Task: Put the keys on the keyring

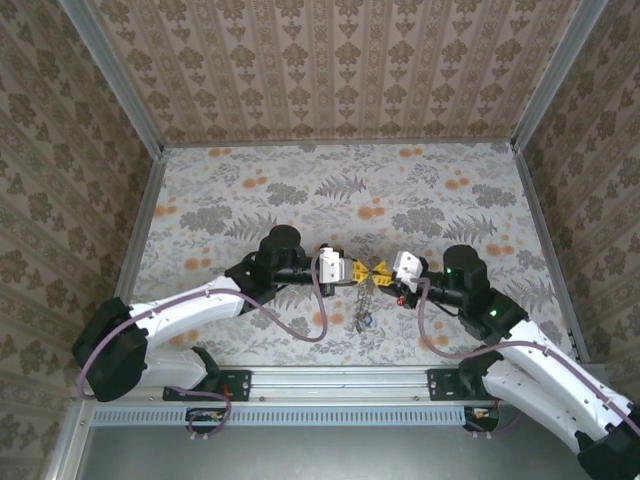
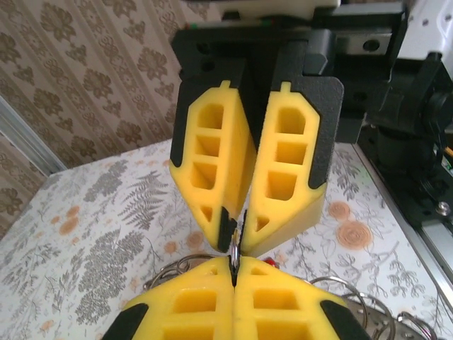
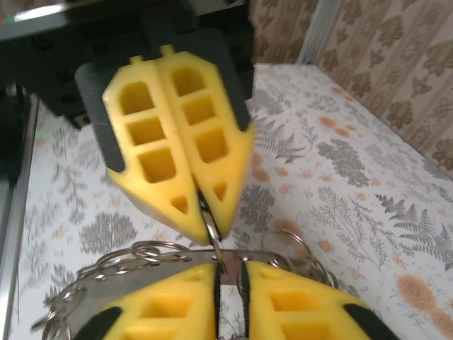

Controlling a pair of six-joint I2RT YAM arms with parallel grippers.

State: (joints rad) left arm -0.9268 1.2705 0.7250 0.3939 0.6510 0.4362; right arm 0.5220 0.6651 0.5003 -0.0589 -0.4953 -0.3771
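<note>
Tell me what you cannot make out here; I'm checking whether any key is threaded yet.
Top view: keys too small to count or see threaded.
Right wrist view: keyring partly hidden behind the right gripper, cut by the bottom edge.
Left wrist view: left gripper is shut on the keyring; the pinched spot hides in its seam.
Whether the right fingers hold anything: blurred gap, unclear.

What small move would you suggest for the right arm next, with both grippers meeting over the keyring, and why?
Probably part the right gripper slightly wider and draw it back slowly. The left gripper is shut on a thin metal piece that runs down into the narrow gap between the right fingers, and the keyring loops just below, so a quick pull might drag it.
</note>
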